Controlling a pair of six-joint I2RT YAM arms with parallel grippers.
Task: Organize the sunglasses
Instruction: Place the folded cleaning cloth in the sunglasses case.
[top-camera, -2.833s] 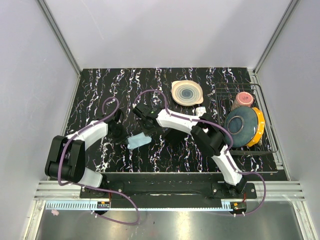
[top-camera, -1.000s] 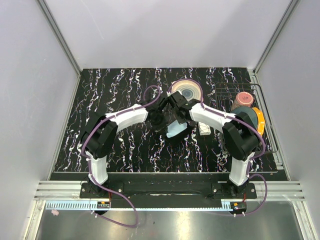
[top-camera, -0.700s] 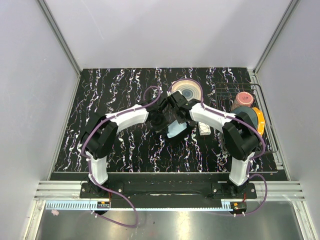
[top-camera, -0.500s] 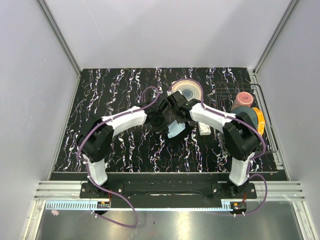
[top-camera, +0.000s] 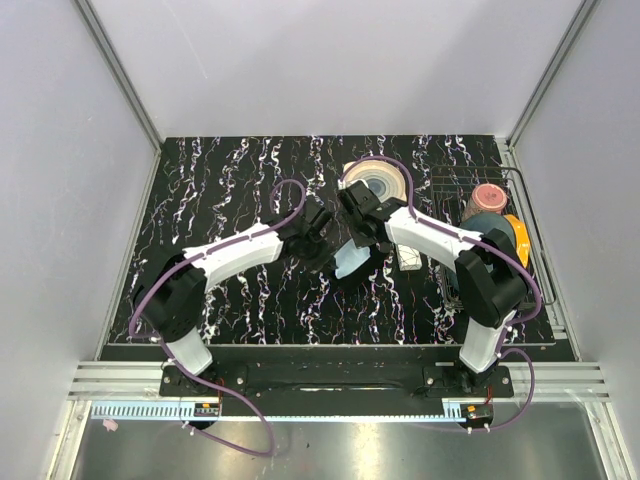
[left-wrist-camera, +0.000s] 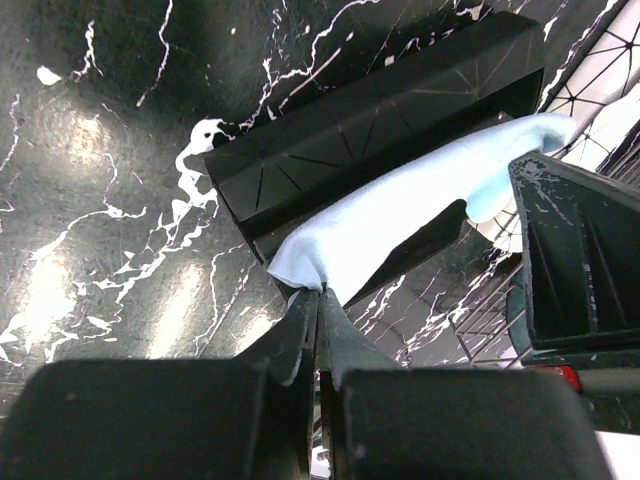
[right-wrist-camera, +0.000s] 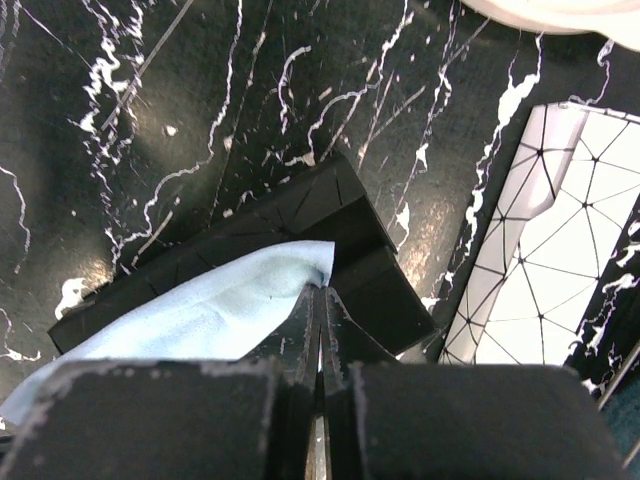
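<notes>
The sunglasses are out of view. A light blue cloth (top-camera: 349, 263) lies stretched over a flat black case (top-camera: 361, 276) in the middle of the table. My left gripper (left-wrist-camera: 320, 292) is shut on the cloth's (left-wrist-camera: 390, 215) near corner, with the case (left-wrist-camera: 370, 110) just beyond it. My right gripper (right-wrist-camera: 320, 290) is shut on the cloth's (right-wrist-camera: 200, 310) opposite corner, directly above the case (right-wrist-camera: 300, 210). From above, the left gripper (top-camera: 325, 250) and right gripper (top-camera: 352, 240) sit close together at the two ends of the cloth.
A white box with a geometric pattern (top-camera: 408, 256) lies right of the case, also seen as the white box (right-wrist-camera: 540, 270). A beige plate (top-camera: 375, 183) sits behind. At the far right a wire rack (top-camera: 540, 285) holds a pink cup (top-camera: 488, 196) and a blue plate (top-camera: 490, 240).
The left arm brought the cloth from the left side to the case, where the right gripper took its other corner. Over the last second the left arm's elbow swung lower and leftward.
</notes>
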